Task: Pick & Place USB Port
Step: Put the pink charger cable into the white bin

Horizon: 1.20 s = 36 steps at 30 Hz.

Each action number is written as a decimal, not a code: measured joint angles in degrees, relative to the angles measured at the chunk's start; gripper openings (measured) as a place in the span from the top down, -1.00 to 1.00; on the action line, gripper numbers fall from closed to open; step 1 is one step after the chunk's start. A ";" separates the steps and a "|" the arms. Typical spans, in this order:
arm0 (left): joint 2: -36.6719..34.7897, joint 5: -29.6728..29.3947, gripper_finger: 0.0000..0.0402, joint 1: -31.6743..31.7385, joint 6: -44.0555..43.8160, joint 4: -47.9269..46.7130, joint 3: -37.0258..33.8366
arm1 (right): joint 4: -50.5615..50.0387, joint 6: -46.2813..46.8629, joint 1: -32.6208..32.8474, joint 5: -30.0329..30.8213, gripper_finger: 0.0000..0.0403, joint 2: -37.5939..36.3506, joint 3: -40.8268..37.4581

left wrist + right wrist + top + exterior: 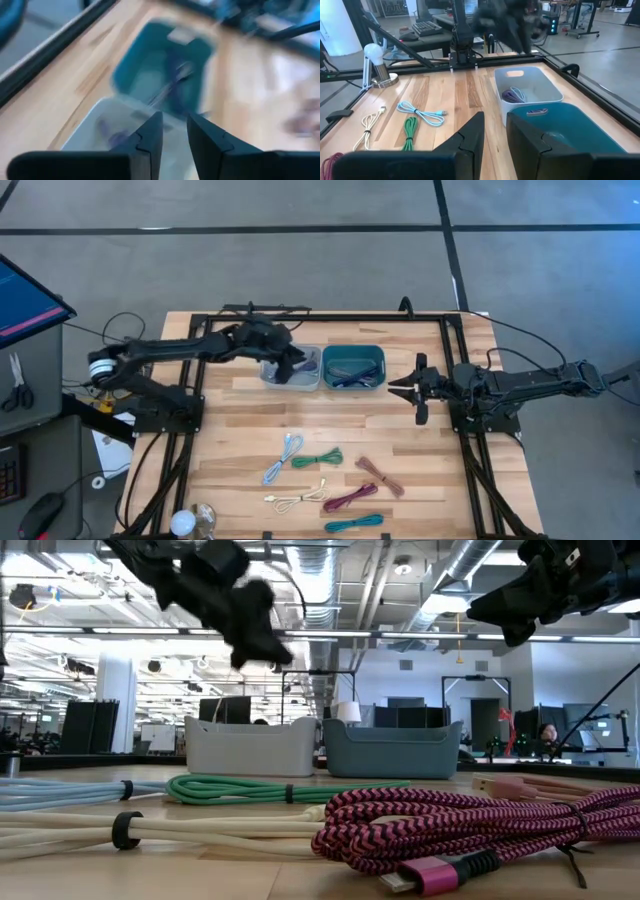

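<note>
Item: USB cables, sorting. Left gripper (297, 364) hangs over the white bin (272, 372), fingers parted, seemingly empty; a purple cable (512, 94) lies inside. We would lift clear before swinging to the loose cables (325, 480). Right gripper (404, 387) waits beside the teal bin (353, 352), part-open, holding nothing.

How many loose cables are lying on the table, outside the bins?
6: blue, green, brown, cream, magenta, teal. More lie inside the bins, partly hidden.
</note>
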 joint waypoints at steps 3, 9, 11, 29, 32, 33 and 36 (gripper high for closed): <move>-5.28 1.92 0.60 -1.91 0.10 0.05 0.00 | 0.52 0.02 0.02 -0.01 0.63 0.02 -0.01; -13.26 2.17 0.64 -10.34 6.19 -0.40 0.00 | 5.34 0.13 0.11 -0.15 0.63 0.02 -0.01; -14.89 2.19 0.65 -13.52 7.86 -0.45 0.00 | 6.81 0.15 0.13 -0.26 0.63 0.00 -0.01; -17.25 -4.50 0.77 -29.27 7.30 -0.50 -8.96 | 11.05 3.71 6.35 -7.44 0.63 3.26 0.01; -17.25 -6.06 0.79 -30.20 7.30 -0.39 -8.96 | 12.27 3.70 8.53 -5.00 0.63 6.79 0.03; -17.25 -6.25 0.79 -30.30 7.30 -0.37 -8.96 | 11.85 4.17 9.22 -4.01 0.63 8.07 0.21; -17.25 -6.25 0.80 -30.30 7.30 -0.29 -8.96 | 8.95 7.79 11.26 -1.72 0.63 11.88 1.82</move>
